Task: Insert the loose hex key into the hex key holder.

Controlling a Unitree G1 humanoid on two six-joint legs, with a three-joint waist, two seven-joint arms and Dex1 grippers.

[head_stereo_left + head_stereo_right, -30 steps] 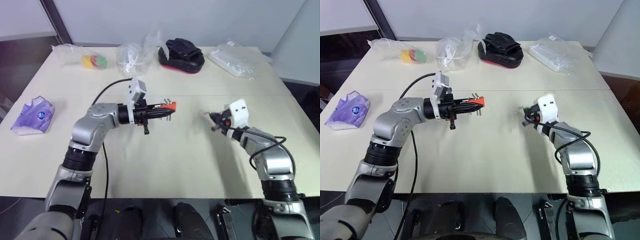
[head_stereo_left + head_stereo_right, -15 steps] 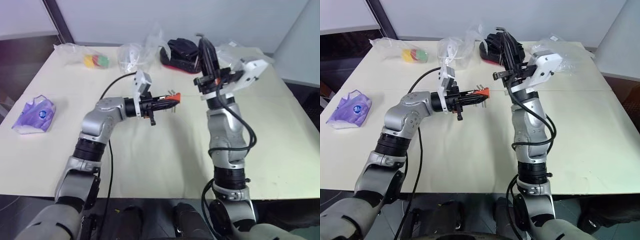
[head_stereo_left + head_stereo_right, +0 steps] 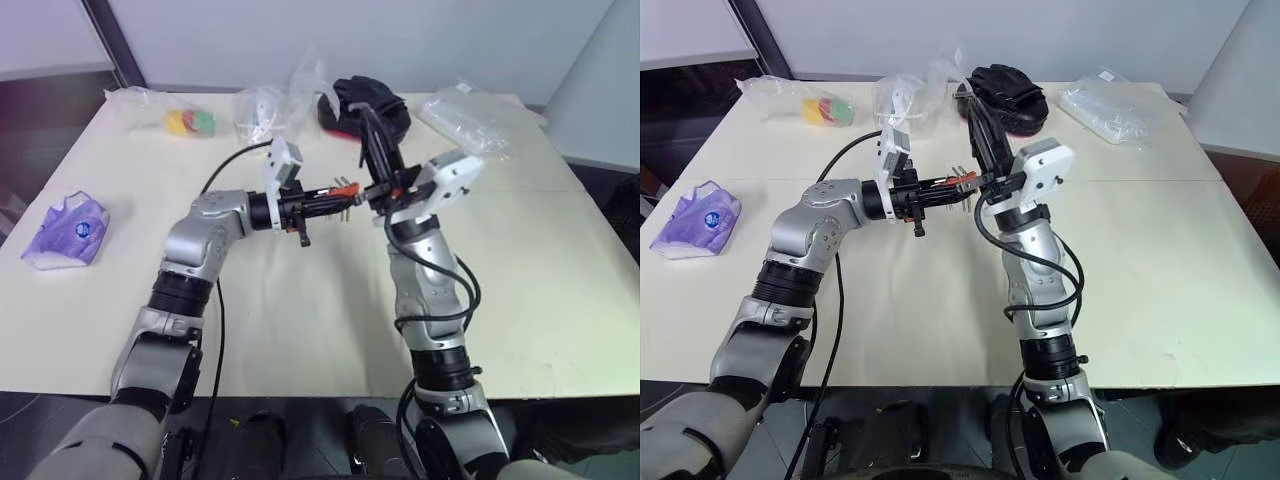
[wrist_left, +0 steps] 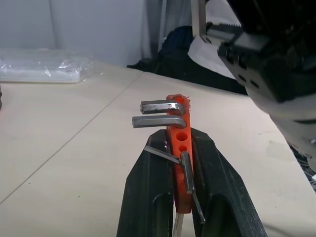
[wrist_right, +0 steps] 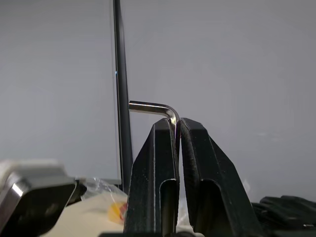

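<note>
Right gripper [image 5: 177,129] swings in beside hex key holder [image 4: 178,136], which left fingers [image 4: 148,197] clamp; we see thin, stiff, slippery loose hex key [image 5: 154,107] pinched near its bend.

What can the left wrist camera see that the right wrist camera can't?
Left wrist view: the red hex key holder clamped between the left gripper fingers, with bent keys sticking out and empty round holes in its side, above the table.

Right wrist view: the loose hex key pinched in the right gripper, its short bent leg poking sideways above the fingertips, in front of a grey wall.

Both: a shut pair of black fingers holding a tool, and the dark glove-like thing behind.
</note>
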